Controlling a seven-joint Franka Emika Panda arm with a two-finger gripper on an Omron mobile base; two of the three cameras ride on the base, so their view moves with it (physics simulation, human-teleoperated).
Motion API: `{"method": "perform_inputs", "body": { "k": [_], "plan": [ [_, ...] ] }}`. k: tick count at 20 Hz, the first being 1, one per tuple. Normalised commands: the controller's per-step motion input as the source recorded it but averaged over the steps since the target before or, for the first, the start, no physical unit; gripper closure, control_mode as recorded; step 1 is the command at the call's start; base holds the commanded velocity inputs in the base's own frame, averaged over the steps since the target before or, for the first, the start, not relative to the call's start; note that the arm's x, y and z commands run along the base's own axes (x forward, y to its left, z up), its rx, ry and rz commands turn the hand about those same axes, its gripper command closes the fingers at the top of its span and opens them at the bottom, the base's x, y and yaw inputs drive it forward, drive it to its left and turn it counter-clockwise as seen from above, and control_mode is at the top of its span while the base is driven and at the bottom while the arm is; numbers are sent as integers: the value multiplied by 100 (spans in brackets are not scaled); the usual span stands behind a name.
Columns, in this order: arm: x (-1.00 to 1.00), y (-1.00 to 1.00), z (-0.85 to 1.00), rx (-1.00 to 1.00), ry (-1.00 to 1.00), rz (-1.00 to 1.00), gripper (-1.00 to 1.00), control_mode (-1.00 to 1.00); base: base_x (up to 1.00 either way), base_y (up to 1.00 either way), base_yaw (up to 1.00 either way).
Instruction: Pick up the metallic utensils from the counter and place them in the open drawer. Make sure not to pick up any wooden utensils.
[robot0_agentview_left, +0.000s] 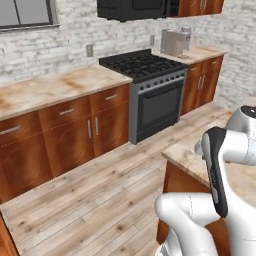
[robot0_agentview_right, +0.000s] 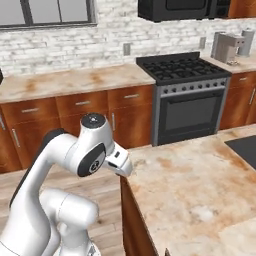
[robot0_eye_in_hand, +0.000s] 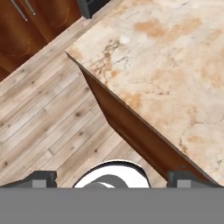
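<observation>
Two dark finger tips (robot0_eye_in_hand: 43, 178) stand at the far bottom corners of the hand view, so the jaws are spread as wide as they go, with nothing between them but wooden floor (robot0_eye_in_hand: 48, 122) and the robot's own body below. The gripper (robot0_eye_in_hand: 112, 181) hangs above the corner of the worktop (robot0_eye_in_hand: 175, 74), a beige marble-like slab with rusty-brown stains that runs from about 12 o'clock round to 4 o'clock in that view; its reddish-brown side panel (robot0_eye_in_hand: 131, 131) drops away toward 5 o'clock. No cutlery or spoons lie on the stretch of slab seen here, and I cannot tell where the drawer is. In the right base view the arm (robot0_agentview_right: 92, 150) bends in at 8 o'clock, its hand just beside the slab's near corner, and a dark sunken sink (robot0_agentview_right: 244, 147) sits at 3 o'clock. A black stove (robot0_agentview_right: 192, 95) stands against the brick wall at 1 o'clock, with a window (robot0_agentview_right: 50, 12) at 11 o'clock.
</observation>
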Motion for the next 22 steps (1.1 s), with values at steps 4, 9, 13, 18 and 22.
{"method": "perform_inputs", "body": {
  "k": [4, 9, 13, 18, 22],
  "plan": [
    [0, 0, 0, 0, 0, 0, -100, 100, -100, -14, 15],
    [0, 0, 0, 0, 0, 0, -100, 100, -100, -36, 56],
    [0, 0, 0, 0, 0, 0, -100, 100, -100, -70, 54],
    [0, 0, 0, 0, 0, 0, -100, 100, -100, -69, 40],
    [0, 0, 0, 0, 0, 0, -100, 100, -100, -56, 35]
  ]
}}
